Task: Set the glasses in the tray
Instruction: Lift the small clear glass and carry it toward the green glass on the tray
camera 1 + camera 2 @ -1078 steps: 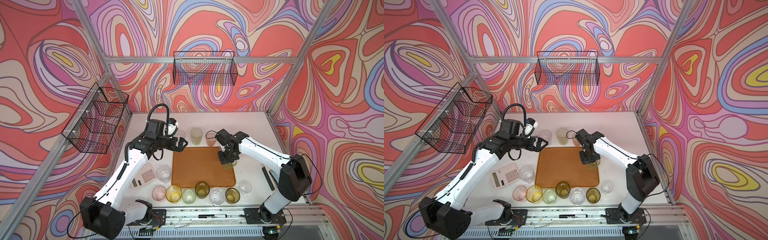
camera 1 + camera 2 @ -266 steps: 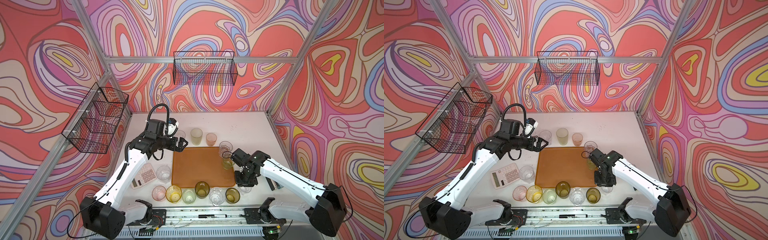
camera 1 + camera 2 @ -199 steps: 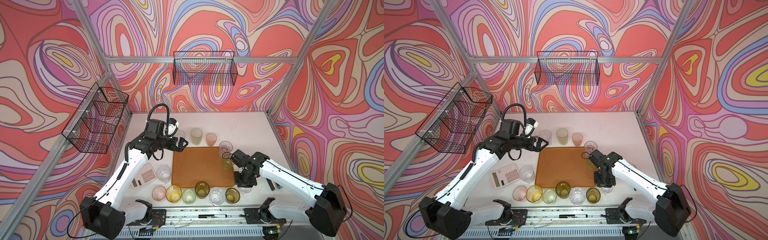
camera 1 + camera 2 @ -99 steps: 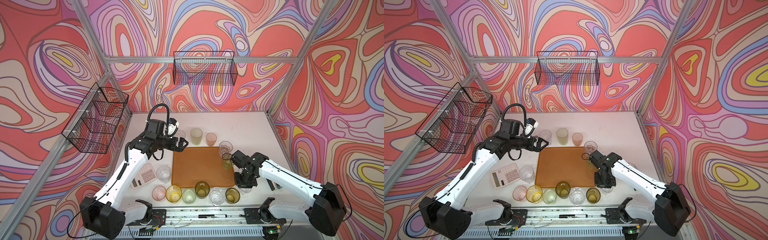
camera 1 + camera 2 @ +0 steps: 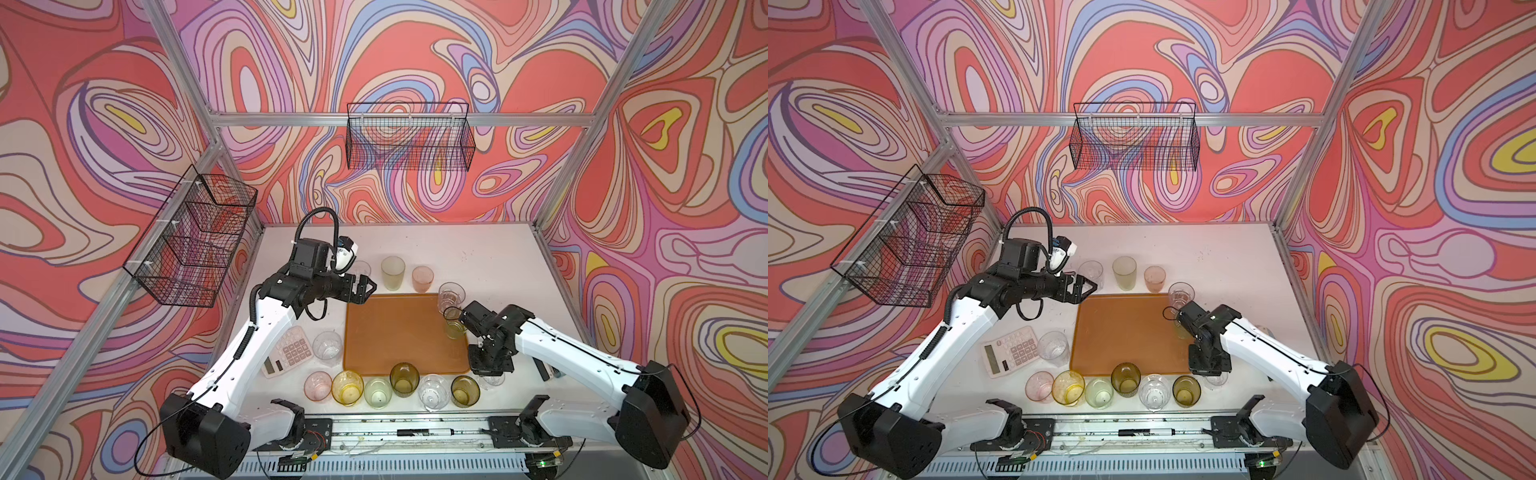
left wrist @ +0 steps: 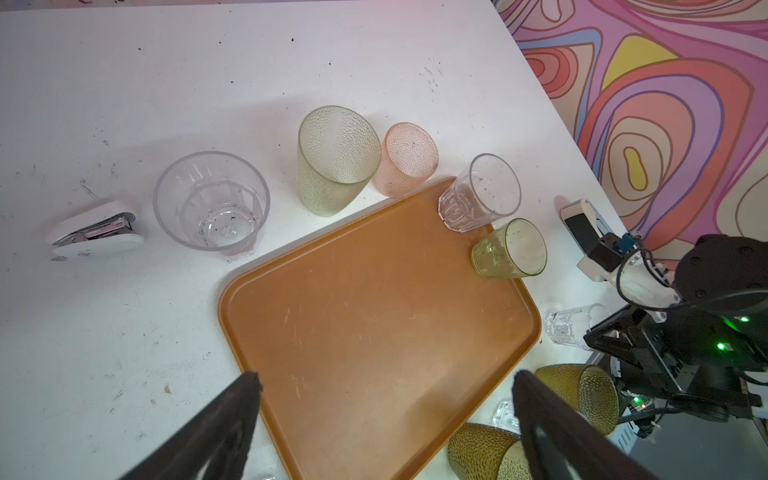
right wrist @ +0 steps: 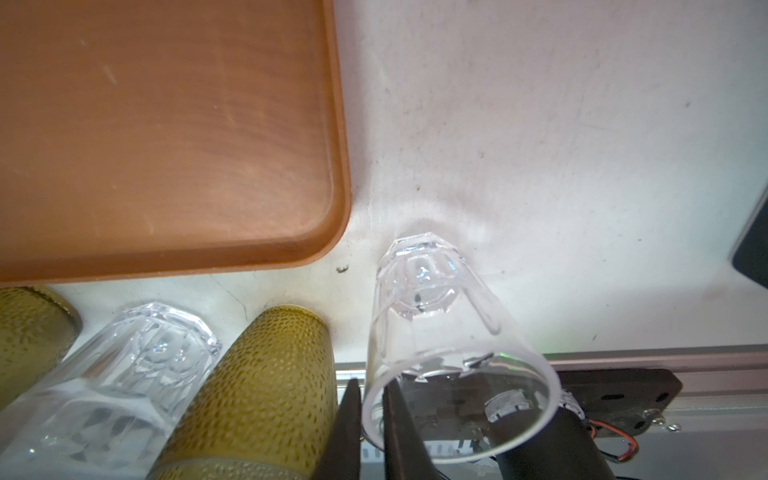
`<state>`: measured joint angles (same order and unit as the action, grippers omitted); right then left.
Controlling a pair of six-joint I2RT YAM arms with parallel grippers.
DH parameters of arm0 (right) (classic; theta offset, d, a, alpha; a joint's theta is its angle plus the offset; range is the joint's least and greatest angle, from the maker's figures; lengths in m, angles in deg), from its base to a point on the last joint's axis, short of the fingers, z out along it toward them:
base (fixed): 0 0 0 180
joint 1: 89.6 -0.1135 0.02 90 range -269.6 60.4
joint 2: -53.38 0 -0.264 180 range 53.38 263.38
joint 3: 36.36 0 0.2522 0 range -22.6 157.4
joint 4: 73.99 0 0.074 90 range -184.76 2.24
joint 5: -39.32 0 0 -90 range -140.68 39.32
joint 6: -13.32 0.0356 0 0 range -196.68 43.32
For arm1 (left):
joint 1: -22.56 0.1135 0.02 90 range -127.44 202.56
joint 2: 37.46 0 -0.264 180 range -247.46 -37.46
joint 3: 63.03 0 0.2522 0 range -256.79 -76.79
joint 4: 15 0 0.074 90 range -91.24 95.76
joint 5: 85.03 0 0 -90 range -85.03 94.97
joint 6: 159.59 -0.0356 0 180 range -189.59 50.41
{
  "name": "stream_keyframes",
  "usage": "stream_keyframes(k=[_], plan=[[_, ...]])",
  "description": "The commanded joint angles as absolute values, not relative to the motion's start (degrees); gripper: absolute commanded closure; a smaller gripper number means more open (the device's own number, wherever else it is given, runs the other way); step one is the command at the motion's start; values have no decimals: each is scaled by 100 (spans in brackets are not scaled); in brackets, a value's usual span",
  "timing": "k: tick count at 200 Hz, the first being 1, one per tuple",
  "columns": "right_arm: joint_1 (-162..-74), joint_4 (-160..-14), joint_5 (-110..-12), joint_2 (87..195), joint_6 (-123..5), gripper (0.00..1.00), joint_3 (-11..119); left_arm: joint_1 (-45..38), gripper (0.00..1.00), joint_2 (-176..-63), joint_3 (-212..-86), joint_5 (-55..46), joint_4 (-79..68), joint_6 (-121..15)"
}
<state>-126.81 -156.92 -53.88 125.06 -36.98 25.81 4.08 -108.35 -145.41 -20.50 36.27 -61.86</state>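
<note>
**Both top views.** Your right gripper [image 5: 488,371] is pointing straight down at the lower right of the frame, just off the lower right corner of the tray [image 5: 395,332].

**Right wrist view.** The jaws are standing almost together and pinching the rim wall of a small clear faceted glass [image 7: 436,324]. One finger [image 7: 348,432] is lying outside the wall and the other inside it. The glass is standing upright on the white table [image 7: 540,124]. It is sitting near the tray's rounded corner without touching it, just beside an olive dimpled glass [image 7: 266,374].

**Left arm.** Your left gripper [image 5: 362,288] is hovering at the tray's upper left corner in both top views. Its jaws are standing wide apart, gripping and touching nothing. The left wrist view is showing bare tray between the two fingers [image 6: 232,415].

**Glasses.**
- **In the tray:** two are sitting along its right rim. A clear ribbed glass [image 5: 450,294] is at the upper right corner. A pale green glass [image 5: 455,328] is just below it, close against your right arm.
- **Above the upper edge:** a tall frosted green glass [image 5: 392,272] is standing on the table with a pink one and a clear one beside it.
- **Left of the tray:** a clear tumbler [image 5: 328,348] is standing next to a calculator [image 5: 286,351].
- **Along the lower edge:** a row of six glasses [image 5: 377,392] is lining the tray.
</note>
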Motion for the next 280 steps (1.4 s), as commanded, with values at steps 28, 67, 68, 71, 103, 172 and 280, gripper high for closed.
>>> stream_keyframes(k=[28,67,68,71,103,172,280], plan=[[-12718,-15666,-5229,12588,-3755,94,2609,408,3,-10803,-14517,-2093,3605,-6182],[-12722,-15740,-5123,12666,-3828,99,2764,408,3,-10789,-14518,-2087,3608,-6185],[-12722,-15743,-5122,12671,-3828,99,2770,405,3,-10788,-14518,-2087,3605,-6181],[-12722,-15761,-5110,12672,-3841,100,2787,409,3,-10786,-14517,-2087,3604,-6182],[-12722,-15909,-4933,12730,-3950,100,3045,403,3,-10791,-14529,-2095,3602,-6185],[-12722,-16140,-4639,12994,-4224,100,3655,410,3,-10781,-14527,-2090,3609,-6193],[-12754,-16004,-4785,13368,-4390,100,4339,409,2,-10768,-14519,-2093,3604,-6161]])
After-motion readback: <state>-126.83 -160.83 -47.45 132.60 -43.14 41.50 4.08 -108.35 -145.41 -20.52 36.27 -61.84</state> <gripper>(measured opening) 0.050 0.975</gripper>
